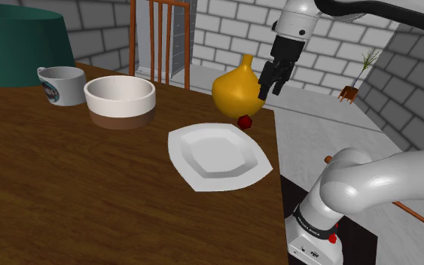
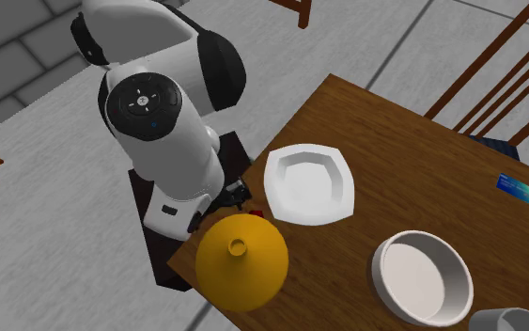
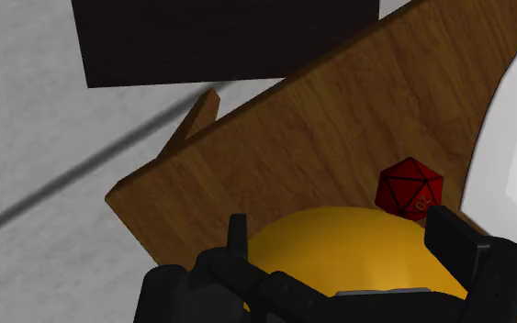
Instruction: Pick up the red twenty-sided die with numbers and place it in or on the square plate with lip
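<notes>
Claw: we see the claw hanging over the bench corner nearest the stand, its two black fingers standing well apart and clasping nothing.
Die: the red twenty-sided die lies on the bench, at the foot of the yellow vase and just off the nearest corner of the plate. It is below the claw and untouched by it. In the wrist view we find it just past one fingertip, with an orange-toned number on its face.
Plate: the white square plate with a raised lip sits flat on the bench close to the edge that faces the stand. Nothing lies in it.
Yellow vase: a bulbous yellow vase with a narrow neck stands upright beside the die. In the wrist view its rounded body shows under the claw, between the fingers, and we cannot tell whether they touch it.
Bench: the wooden bench carries all of these. Its corner shows in the wrist view, with grey floor beyond.
Bowl: a white bowl stands towards the shoulder view's left of the plate, well apart from it.
Mug: a white mug with a dark printed band stands just beyond the bowl.
Chair: a wooden chair stands at the far side of the bench.
Card: in the second exterior view we see a small blue card lying on the bench near the chair.
Stand: the dark stand sits just beside the bench corner.
</notes>
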